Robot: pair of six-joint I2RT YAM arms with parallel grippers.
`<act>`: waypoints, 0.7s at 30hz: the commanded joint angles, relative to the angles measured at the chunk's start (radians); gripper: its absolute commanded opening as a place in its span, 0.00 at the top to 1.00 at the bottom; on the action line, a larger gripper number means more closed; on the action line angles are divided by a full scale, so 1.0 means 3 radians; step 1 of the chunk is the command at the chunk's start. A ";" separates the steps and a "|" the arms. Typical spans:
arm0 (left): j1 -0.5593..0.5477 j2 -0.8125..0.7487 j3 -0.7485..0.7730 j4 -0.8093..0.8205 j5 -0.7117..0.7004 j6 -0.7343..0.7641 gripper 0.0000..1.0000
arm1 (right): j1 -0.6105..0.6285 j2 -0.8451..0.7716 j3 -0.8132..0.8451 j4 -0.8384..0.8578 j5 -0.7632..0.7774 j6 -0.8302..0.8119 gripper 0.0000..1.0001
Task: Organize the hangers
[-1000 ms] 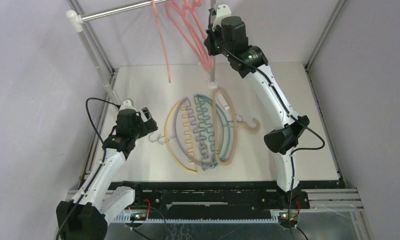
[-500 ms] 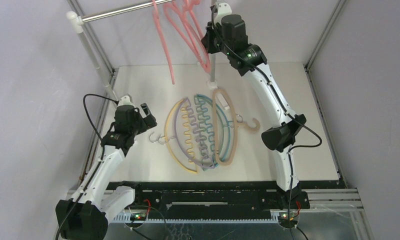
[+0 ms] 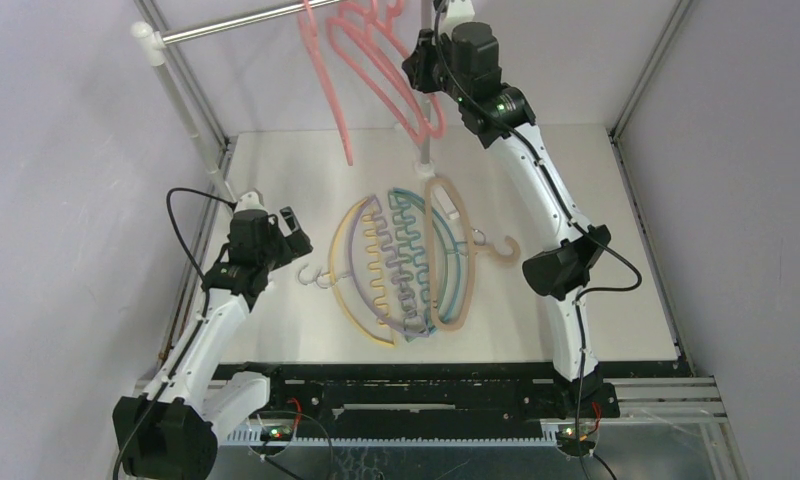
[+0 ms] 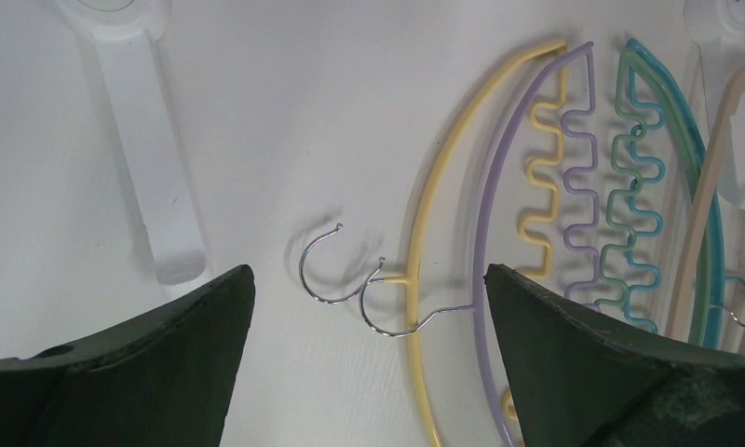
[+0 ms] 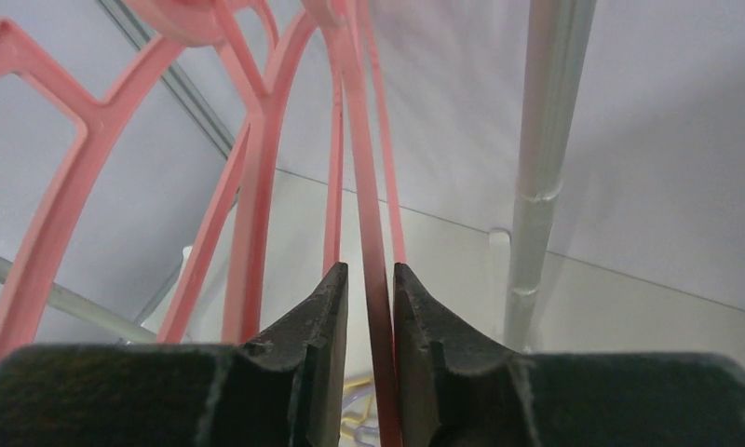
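Right arm has lifted and shifted a bit toward the far edge since a second ago, and the pink hangers (image 3: 371, 55) have swung with it; left arm has eased slightly toward the far edge. The right gripper (image 5: 370, 270) is up at the silver rail (image 3: 236, 22). Its jaws are a little apart, with a thin pink bar (image 5: 369, 186) running between them and slim gaps on both sides, so it looks let go rather than pinched. The pink hangers hang on the rail above the far edge of the desk (image 3: 576, 160). The left gripper (image 4: 369, 279) is spread wide and holds nothing, hovering near the left edge over the two wire hooks (image 4: 350, 279). Still flat mid-desk in an overlapping pile: yellow hanger (image 4: 443, 186), lavender hanger (image 4: 499, 186), green hanger (image 4: 629, 168), teal hanger (image 4: 709, 223) and tan hanger (image 3: 456, 300). Progress is partial by my read: only the pinks are hung and five are left. The yellow or lavender one looks next, given where the left arm is.
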 commanded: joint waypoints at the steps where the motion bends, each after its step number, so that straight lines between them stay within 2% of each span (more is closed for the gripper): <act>1: 0.0034 0.0015 0.0132 0.0092 0.0009 0.0047 0.01 | -0.0019 -0.0053 0.0149 0.0228 0.0000 0.0069 0.67; 5: 0.0037 0.0027 0.0138 0.0095 0.0017 0.0058 0.01 | -0.0027 -0.0115 0.0122 0.0189 0.0073 -0.0012 0.55; 6: 0.0041 0.0034 0.0141 0.0097 0.0016 0.0060 0.01 | -0.0033 -0.0134 0.0115 0.0186 0.0085 -0.0013 0.47; 7: 0.0042 0.0039 0.0140 0.0104 0.0020 0.0061 0.01 | -0.0050 -0.0176 0.0102 0.0187 0.0092 0.0003 0.29; 8: 0.0040 0.0047 0.0144 0.0111 0.0025 0.0067 0.01 | -0.0073 -0.0208 0.0083 0.0193 0.0096 0.0021 0.18; 10: 0.0045 0.0064 0.0161 0.0112 0.0040 0.0075 0.01 | -0.0103 -0.0308 -0.0013 0.0235 0.0092 0.0027 0.04; 11: 0.0044 0.0067 0.0171 0.0112 0.0049 0.0080 0.01 | -0.0114 -0.0373 -0.0083 0.0264 0.0102 0.0019 0.01; 21: 0.0048 0.0127 0.0286 0.0097 0.0046 0.0141 0.01 | -0.0195 -0.0917 -0.0526 0.0220 0.0187 -0.0113 0.00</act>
